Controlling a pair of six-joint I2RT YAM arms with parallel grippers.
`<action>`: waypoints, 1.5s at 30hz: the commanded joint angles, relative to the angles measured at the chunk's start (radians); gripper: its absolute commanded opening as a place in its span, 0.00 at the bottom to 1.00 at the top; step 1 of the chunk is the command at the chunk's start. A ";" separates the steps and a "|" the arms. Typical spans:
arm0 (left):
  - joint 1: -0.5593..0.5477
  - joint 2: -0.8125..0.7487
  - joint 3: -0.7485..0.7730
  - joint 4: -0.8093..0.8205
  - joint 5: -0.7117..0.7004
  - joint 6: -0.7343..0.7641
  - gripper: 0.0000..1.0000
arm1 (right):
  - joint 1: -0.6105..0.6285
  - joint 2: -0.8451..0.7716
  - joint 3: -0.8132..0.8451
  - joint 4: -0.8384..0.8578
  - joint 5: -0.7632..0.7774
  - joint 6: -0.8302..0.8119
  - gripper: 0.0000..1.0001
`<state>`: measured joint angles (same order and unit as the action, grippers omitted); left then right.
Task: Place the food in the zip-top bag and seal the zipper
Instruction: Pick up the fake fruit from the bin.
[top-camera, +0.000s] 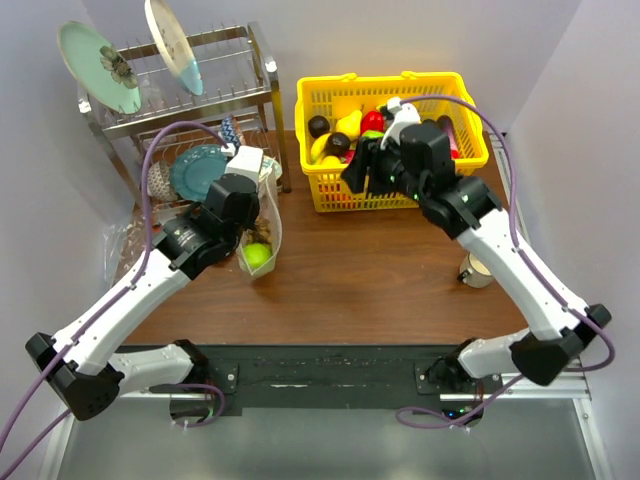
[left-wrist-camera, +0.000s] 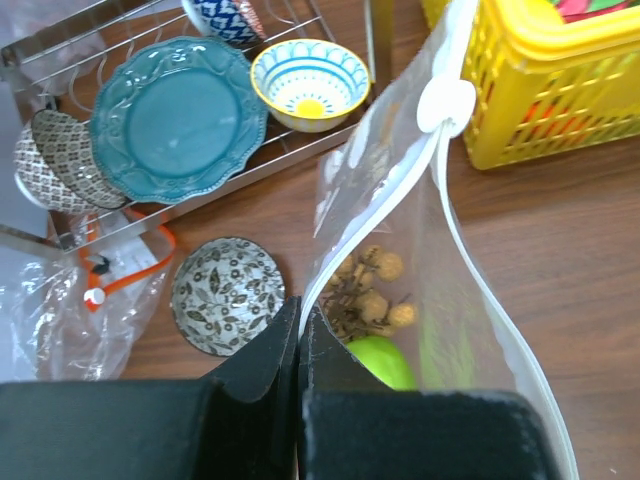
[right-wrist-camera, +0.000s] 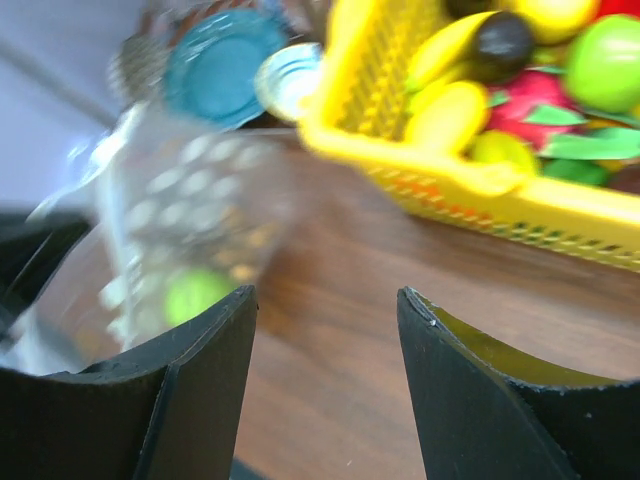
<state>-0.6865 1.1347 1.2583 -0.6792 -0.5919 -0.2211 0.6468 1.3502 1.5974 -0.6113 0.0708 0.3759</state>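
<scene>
Left gripper (left-wrist-camera: 300, 335) pinched tight on bag (left-wrist-camera: 400, 190) edge, mouth gaping. Right gripper (right-wrist-camera: 325, 295) half-open, empty. Risk: thin plastic slips, bag slumps, apple (left-wrist-camera: 382, 360) rolls out.

Clear glossy plastic zip-top bag (left-wrist-camera: 385, 225), yellow plastic basket (left-wrist-camera: 560, 105), wood-grain table (left-wrist-camera: 575, 265)

Left gripper (left-wrist-camera: 300, 325) pinches the zip-top bag (left-wrist-camera: 440, 300) edge at 6 o'clock; green apple (left-wrist-camera: 383, 360) and tan cluster (left-wrist-camera: 368, 292) inside; yellow basket (left-wrist-camera: 560, 90) at 1 o'clock.
</scene>
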 joint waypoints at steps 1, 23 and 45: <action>0.005 -0.001 -0.028 0.067 -0.077 0.045 0.00 | -0.116 0.084 0.099 0.004 -0.026 -0.018 0.62; 0.007 -0.019 -0.258 0.328 0.182 0.009 0.00 | -0.377 0.891 0.789 -0.108 0.052 -0.058 0.99; 0.005 -0.055 -0.349 0.386 0.199 0.019 0.00 | -0.389 0.917 0.701 0.107 0.040 -0.118 0.63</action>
<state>-0.6865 1.0992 0.9188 -0.3511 -0.4034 -0.1986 0.2623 2.4050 2.3276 -0.5812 0.1158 0.2947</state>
